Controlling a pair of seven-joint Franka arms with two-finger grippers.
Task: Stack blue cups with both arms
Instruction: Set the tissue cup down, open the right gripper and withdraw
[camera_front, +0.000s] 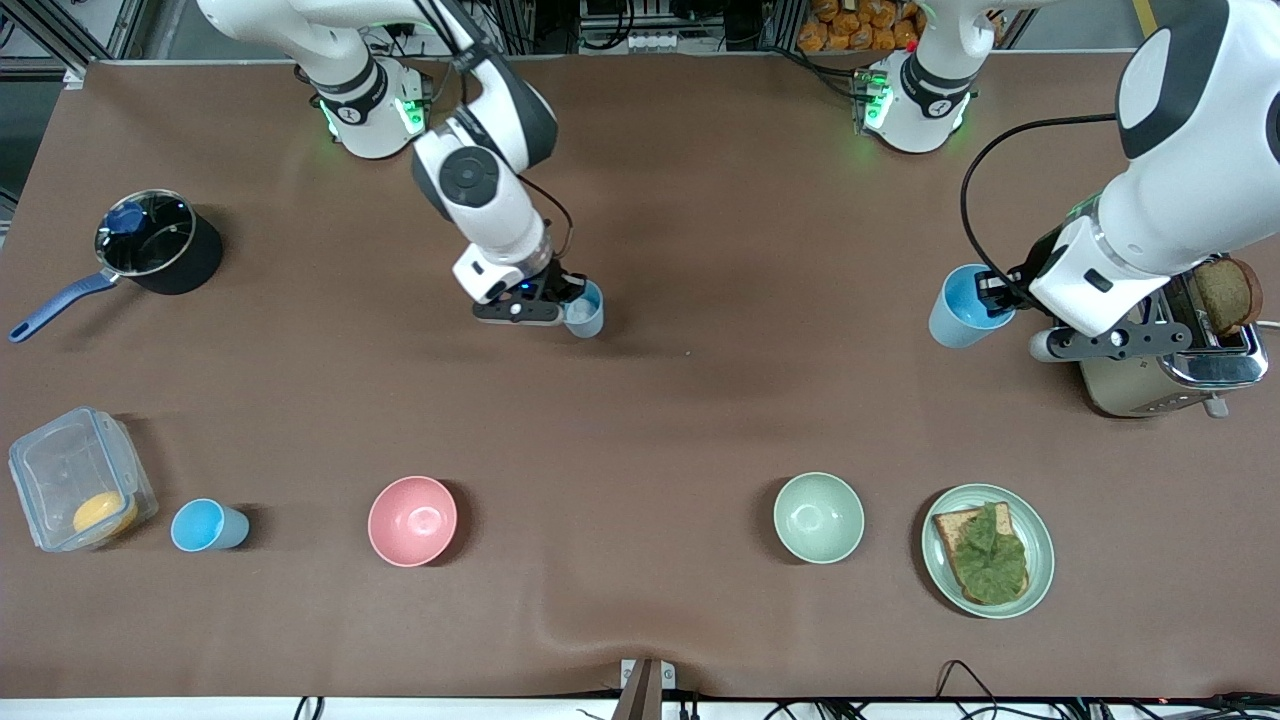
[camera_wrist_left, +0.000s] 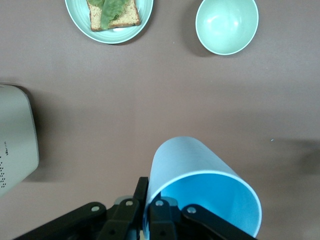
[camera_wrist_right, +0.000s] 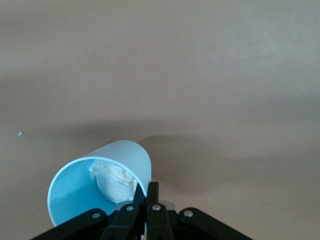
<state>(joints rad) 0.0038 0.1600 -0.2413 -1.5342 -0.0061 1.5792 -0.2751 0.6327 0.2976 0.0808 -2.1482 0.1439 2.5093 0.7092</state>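
Blue cups gripped by both arms above the brown bench.
Left gripper (camera_front: 992, 297) fingers clamped on the rim of a bright-blue-lined cup (camera_front: 962, 305) beside the toaster (camera_front: 1170, 375); right gripper (camera_front: 566, 300) fingers clamped on the rim of a paler cup (camera_front: 585, 310) mid-bench; a third cup (camera_front: 207, 525) stands beside the pink bowl (camera_front: 412, 520).

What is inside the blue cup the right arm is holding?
A crumpled whitish wad sits inside the cup pinched at its rim by the right gripper. The cup's bottom under the wad is hidden.

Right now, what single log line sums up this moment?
left end effector: shut on bright-blue-inside cup, lifted beside toaster | right end effector: shut on paper-stuffed cup | third cup: untouched | stacked: no
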